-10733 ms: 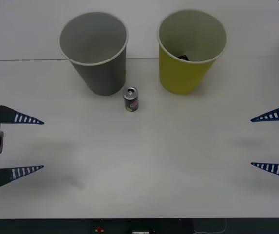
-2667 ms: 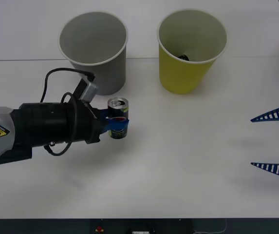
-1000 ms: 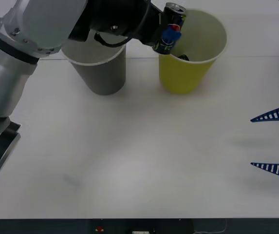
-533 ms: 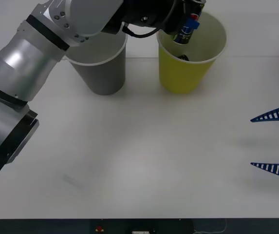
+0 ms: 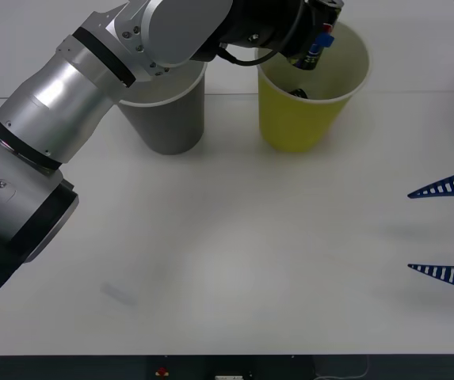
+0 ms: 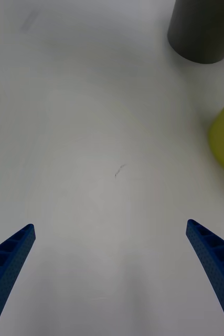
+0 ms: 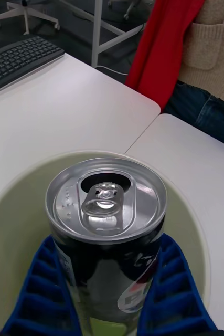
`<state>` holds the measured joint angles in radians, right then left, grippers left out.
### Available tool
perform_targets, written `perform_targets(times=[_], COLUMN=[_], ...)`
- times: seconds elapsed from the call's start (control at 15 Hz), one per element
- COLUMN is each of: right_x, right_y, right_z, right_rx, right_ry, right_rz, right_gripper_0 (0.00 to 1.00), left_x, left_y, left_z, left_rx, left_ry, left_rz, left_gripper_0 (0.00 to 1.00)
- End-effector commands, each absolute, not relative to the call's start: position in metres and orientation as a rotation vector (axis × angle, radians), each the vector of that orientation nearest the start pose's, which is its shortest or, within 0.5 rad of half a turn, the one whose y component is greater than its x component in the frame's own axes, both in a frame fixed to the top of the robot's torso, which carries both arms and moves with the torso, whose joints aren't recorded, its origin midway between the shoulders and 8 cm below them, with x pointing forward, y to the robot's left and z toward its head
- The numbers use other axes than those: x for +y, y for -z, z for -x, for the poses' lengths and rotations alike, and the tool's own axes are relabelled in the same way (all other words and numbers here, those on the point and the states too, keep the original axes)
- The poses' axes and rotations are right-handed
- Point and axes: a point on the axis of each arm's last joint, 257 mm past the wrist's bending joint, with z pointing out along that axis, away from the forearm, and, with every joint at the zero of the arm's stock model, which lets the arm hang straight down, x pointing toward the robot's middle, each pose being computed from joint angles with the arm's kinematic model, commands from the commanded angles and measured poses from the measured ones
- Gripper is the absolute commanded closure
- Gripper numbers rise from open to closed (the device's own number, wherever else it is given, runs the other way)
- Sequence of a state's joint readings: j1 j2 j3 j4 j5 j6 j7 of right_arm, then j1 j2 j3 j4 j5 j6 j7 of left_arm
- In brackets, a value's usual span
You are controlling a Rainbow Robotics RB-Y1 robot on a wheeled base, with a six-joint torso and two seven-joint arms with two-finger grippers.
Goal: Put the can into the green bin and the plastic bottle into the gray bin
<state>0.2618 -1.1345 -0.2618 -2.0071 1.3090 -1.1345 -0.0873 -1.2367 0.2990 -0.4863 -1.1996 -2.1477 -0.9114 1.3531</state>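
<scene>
Reaching farther than half a second ago, the left arm now holds the can [image 7: 106,220] over the green bin's [image 5: 304,119] mouth. Left gripper [image 7: 106,294] clamps its sides, hiding most lettering. The gray bin [image 5: 167,119] stands left. Right gripper [image 6: 112,278] waits spread, near right.

The left arm covers the far rim of the gray bin [image 5: 163,119]; the can [image 7: 106,231] runs off the left wrist picture's edge below its label (lettering unreadable); a dark item [image 5: 299,93] inside the green bin [image 5: 302,111] is too small to identify; the right claw [image 5: 446,229] shows just 2 fingertips at the front picture's edge.
</scene>
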Motion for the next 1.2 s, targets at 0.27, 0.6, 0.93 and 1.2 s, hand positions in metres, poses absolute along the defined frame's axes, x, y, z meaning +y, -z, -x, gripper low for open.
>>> perform_targets(times=[0.27, 0.6, 0.93, 1.2], right_x=[-0.286, -0.286, -0.286, -0.286], right_y=[0.167, 0.167, 0.167, 0.167], right_z=[-0.341, -0.341, -0.341, -0.341], right_rx=[1.596, 1.596, 1.596, 1.596], right_ry=[-0.209, -0.209, -0.209, -0.209], right_rz=[1.634, 1.634, 1.634, 1.634], right_gripper_0=[0.00, 0.00, 0.00, 0.00], left_x=[-0.125, -0.083, -0.010, 0.038], left_y=[-0.011, -0.007, 0.005, 0.010], left_z=[-0.587, -0.554, -0.509, -0.474], left_rx=[1.739, 1.672, 1.626, 1.637], left_ry=[0.501, 0.597, 0.607, 0.565], left_rz=[-1.033, -1.083, -1.144, -1.184], left_gripper_0=[0.00, 0.00, 0.00, 0.00])
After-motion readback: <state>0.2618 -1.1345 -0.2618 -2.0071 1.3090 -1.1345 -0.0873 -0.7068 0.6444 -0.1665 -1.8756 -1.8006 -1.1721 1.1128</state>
